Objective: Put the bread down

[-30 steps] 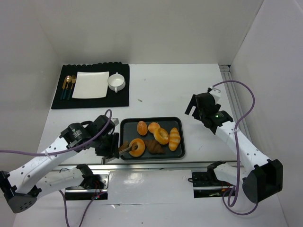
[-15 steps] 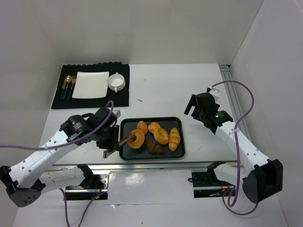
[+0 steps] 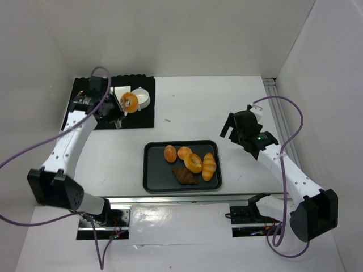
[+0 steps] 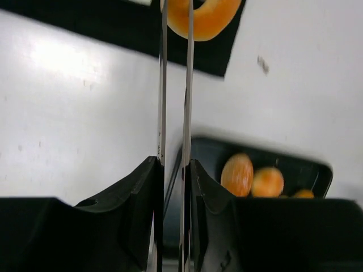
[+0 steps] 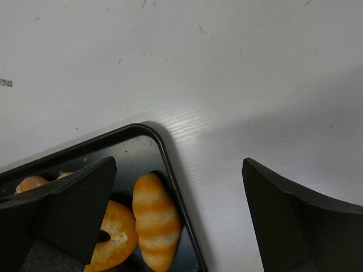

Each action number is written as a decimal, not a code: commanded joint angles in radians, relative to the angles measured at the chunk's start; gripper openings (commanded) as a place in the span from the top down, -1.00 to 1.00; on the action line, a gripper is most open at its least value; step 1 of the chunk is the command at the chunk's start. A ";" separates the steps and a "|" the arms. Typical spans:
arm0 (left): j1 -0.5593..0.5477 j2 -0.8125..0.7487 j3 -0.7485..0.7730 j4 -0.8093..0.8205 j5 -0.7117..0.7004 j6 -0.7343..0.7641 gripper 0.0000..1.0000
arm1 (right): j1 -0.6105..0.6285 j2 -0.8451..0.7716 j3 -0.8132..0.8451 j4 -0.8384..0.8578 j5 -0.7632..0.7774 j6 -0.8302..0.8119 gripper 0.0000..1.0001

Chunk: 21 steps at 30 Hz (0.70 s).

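Observation:
The bread, a golden-orange ring doughnut [image 3: 129, 102], hangs pinched in thin metal tongs [image 4: 174, 85] above the black mat [image 3: 144, 118], between the white plate [image 3: 120, 90] and the white cup [image 3: 142, 97]. My left gripper [image 3: 116, 106] is shut on the tongs. In the left wrist view the doughnut [image 4: 207, 20] shows at the tongs' tip, far ahead of my left gripper [image 4: 173, 164]. My right gripper [image 3: 235, 126] is open and empty over bare table, just right of the tray's far right corner; in the right wrist view it [image 5: 178, 164] frames that corner.
The black tray [image 3: 148, 184] at the table's front middle holds several orange buns, a striped roll [image 3: 209, 166] and a dark chocolate croissant [image 3: 184, 175]. The striped roll [image 5: 156, 221] lies by the tray edge. A metal rail [image 3: 273, 96] runs along the right wall.
My left arm has lifted the doughnut out of the tray with the tongs and swung it far back-left over the mat. The right arm has not moved.

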 commanded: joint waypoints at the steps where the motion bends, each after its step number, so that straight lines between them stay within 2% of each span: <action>1: 0.147 0.097 0.079 0.227 0.068 0.073 0.96 | 0.008 0.013 0.070 0.043 0.018 -0.013 -0.98; 4: 0.219 0.249 0.191 0.238 0.110 0.062 0.92 | 0.008 0.034 0.070 0.043 0.018 -0.013 -0.98; 5: 0.233 0.314 0.214 0.238 0.119 0.062 0.85 | 0.008 0.034 0.070 0.043 0.018 -0.013 -0.98; 8: 0.268 0.402 0.304 0.249 0.108 0.062 0.79 | 0.017 0.054 0.070 0.052 0.007 -0.004 -0.98; 12: 0.279 0.543 0.432 0.220 0.128 0.087 0.54 | 0.017 0.076 0.070 0.061 -0.025 -0.004 -0.98; 13: 0.279 0.612 0.500 0.165 0.128 0.087 0.54 | 0.017 0.086 0.070 0.061 -0.025 -0.004 -0.98; 15: 0.279 0.661 0.541 0.136 0.117 0.096 0.51 | 0.017 0.087 0.070 0.061 -0.025 -0.004 -0.98; 16: 0.279 0.680 0.551 0.125 0.117 0.096 0.43 | 0.017 0.096 0.070 0.061 -0.013 0.006 -0.98; 17: 0.279 0.689 0.552 0.125 0.117 0.096 0.24 | 0.017 0.096 0.070 0.061 -0.013 0.006 -0.98; 21: 0.279 0.639 0.510 0.137 0.107 0.096 -0.29 | 0.017 0.087 0.070 0.041 0.010 0.006 -0.98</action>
